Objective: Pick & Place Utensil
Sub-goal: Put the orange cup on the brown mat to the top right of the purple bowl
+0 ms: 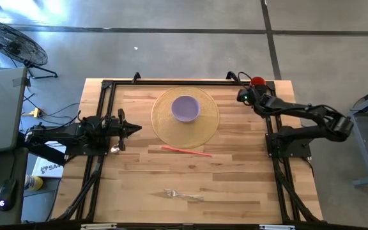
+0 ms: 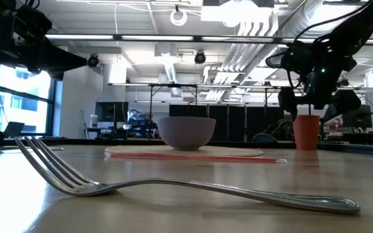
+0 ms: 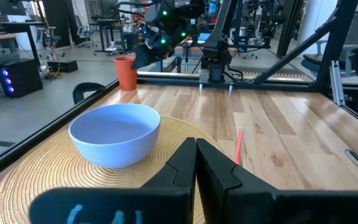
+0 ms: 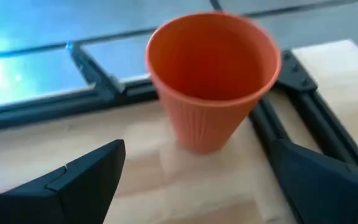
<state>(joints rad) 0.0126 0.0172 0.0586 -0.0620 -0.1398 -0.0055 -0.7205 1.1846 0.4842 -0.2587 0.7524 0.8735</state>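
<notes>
Lying flat on the near part of the table (image 1: 235, 191), the fork (image 1: 184, 194) sits untouched, well apart from both arms, with its tines toward the left arm's side. Beyond it a red-pink straw (image 1: 186, 151) lies just off the near edge of the woven placemat (image 1: 165, 128), and a purple bowl (image 1: 186, 108) stands on that mat, with nothing visible in it. The left gripper (image 1: 133, 128) hovers by the left frame rail, fingers pressed together to a point, aimed toward the mat. Farthest off, at the far right corner, the right gripper (image 4: 197, 180) hangs over an orange cup (image 4: 213, 78) with its fingers spread wide on either side; the cup shows nothing inside. The risks, as I judge them: the right arm seems occupied with the cup rather than the utensil, and could tip so light a cup; a thin fork lying flush on wood may slip from the fingers; and the straw, slim and nearer the arms, could be grabbed instead.
</notes>
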